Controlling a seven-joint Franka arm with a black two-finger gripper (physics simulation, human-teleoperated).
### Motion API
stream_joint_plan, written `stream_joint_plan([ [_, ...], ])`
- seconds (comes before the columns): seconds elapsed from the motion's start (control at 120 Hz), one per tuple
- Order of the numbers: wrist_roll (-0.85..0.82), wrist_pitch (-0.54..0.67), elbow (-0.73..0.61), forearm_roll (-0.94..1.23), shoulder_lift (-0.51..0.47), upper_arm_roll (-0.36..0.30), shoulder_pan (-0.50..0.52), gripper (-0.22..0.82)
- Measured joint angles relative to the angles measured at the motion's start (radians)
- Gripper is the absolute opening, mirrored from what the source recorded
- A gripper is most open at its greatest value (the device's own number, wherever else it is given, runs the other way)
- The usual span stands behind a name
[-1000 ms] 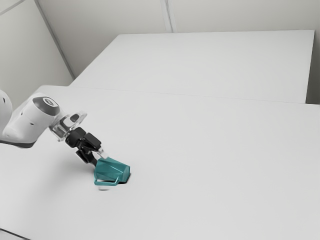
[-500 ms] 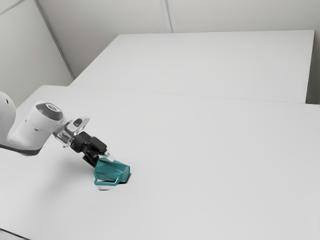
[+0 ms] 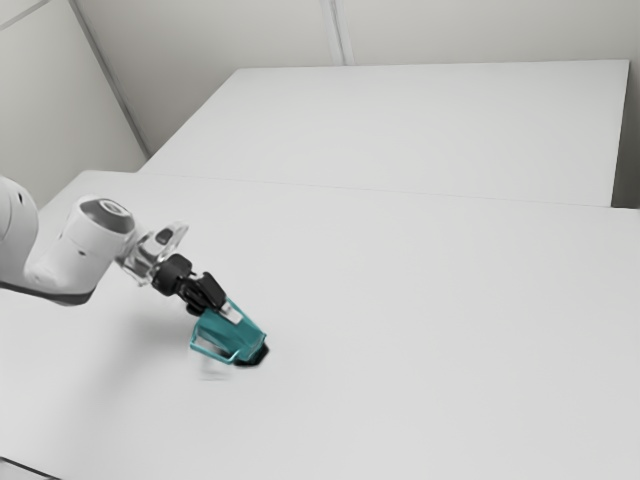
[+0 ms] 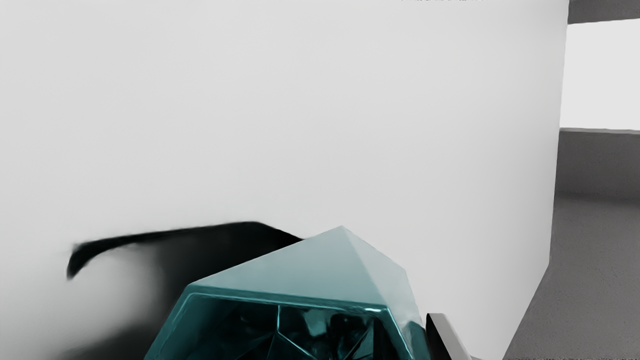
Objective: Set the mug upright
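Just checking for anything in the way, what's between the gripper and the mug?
Nothing: in the exterior view, the gripper meets the mug with no gap visible.

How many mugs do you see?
1: the teal mug is tilted at the robot's hand, toward the exterior view's left. Another could be hidden behind the arm.

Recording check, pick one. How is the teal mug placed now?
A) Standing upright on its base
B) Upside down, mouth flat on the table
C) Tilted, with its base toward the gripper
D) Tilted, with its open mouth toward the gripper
D: the exterior view shows the mug leaning at the gripper, and the wrist view looks past its rim into its hollow inside.
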Motion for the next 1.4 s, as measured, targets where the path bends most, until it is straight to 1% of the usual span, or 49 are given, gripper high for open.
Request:
stream_joint_plan([
  [0.183,0.005,0.003,0.005,0.0,-0.002,-0.008,0.0,-0.15],
  [0.483,0.007,0.006,0.013,0.003,-0.03,-0.022,0.0,-0.17],
  [0.6,0.006,0.006,0.017,0.004,-0.052,-0.022,-0.013,-0.17],
  [0.733,0.0,0.018,0.038,0.014,-0.074,-0.022,-0.06,-0.17],
  [0.892,-0.032,0.041,0.079,0.109,-0.102,-0.023,-0.116,-0.17],
  [1.075,-0.112,0.072,0.146,0.329,-0.106,-0.023,-0.165,-0.18],
  [1.258,-0.225,0.124,0.156,0.508,-0.108,-0.023,-0.234,-0.18],
  [1.4,-0.309,0.173,0.161,0.605,-0.111,-0.024,-0.247,-0.18],
])
